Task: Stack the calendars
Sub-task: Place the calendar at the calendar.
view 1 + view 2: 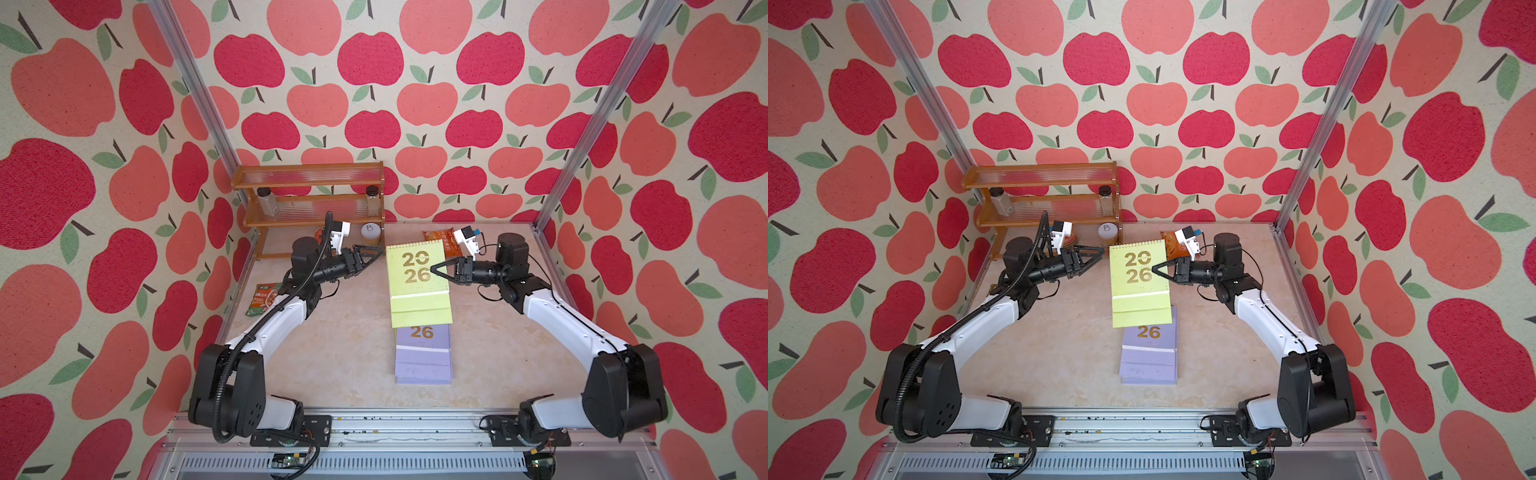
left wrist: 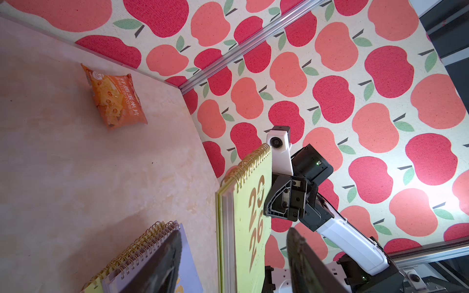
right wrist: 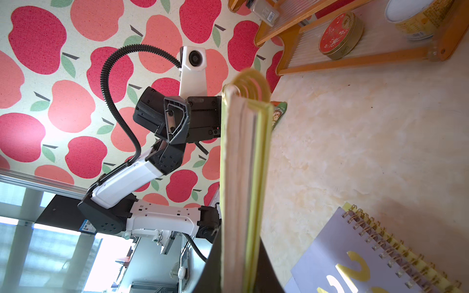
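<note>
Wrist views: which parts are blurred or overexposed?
In the right wrist view, the yellow-green calendar, edge-on near the lens, is blurred, its spiral most; the window area is blown out white; the lavender calendar is sharper. In the left wrist view, the orange packet is sharp.

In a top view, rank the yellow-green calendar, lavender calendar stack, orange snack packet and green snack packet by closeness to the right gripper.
1. yellow-green calendar: mid-table, pinched at its edge by the right gripper.
2. lavender calendar stack, toward the front, and orange snack packet, toward the back: too close to call, since the gripper hangs above the table.
3. green snack packet: by the left wall.
</note>
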{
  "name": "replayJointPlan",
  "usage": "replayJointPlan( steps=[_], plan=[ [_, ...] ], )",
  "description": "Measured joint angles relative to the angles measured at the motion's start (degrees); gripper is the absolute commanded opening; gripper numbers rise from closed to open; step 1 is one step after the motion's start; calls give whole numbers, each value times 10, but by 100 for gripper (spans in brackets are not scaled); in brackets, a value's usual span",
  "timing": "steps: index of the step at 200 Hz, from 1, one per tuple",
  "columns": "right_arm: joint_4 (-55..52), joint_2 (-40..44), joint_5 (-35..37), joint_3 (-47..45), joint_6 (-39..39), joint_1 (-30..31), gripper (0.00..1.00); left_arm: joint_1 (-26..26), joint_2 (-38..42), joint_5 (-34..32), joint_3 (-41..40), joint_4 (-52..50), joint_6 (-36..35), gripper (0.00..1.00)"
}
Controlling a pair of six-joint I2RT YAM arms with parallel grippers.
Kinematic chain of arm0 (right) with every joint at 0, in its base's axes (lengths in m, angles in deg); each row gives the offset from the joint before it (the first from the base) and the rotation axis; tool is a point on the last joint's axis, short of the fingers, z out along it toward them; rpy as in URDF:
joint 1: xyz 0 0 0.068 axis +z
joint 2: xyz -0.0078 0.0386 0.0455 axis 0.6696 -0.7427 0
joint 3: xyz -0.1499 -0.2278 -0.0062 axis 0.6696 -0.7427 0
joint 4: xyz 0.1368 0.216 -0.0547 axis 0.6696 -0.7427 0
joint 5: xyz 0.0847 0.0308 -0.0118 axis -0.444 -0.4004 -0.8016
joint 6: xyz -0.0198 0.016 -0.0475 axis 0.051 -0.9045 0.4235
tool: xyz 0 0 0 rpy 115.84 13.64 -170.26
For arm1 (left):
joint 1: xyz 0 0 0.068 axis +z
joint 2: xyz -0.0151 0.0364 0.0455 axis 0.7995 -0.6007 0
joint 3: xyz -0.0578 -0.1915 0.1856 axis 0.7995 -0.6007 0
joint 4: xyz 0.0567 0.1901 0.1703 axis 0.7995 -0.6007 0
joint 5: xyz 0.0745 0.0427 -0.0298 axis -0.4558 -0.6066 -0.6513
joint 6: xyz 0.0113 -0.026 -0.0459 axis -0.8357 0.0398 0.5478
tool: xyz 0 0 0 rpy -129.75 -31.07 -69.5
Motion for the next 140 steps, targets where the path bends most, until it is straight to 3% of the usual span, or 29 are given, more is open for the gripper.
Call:
replayJointPlan(
  steps=[75,95,107,116,140],
  plan=[
    [51,12,-10,-12,-32,0,0,-42,-26,38,21,30,11,56],
    [64,9,-11,-12,-40,0,0,-49,-26,45,27,33,13,40],
    [69,8,-12,-12,-45,0,0,-51,-29,49,30,35,12,13],
    [74,8,-18,-12,-45,0,1,-51,-33,49,33,35,12,0],
    [70,6,-20,-12,-37,-1,14,-49,-48,62,40,37,14,0]
  ],
)
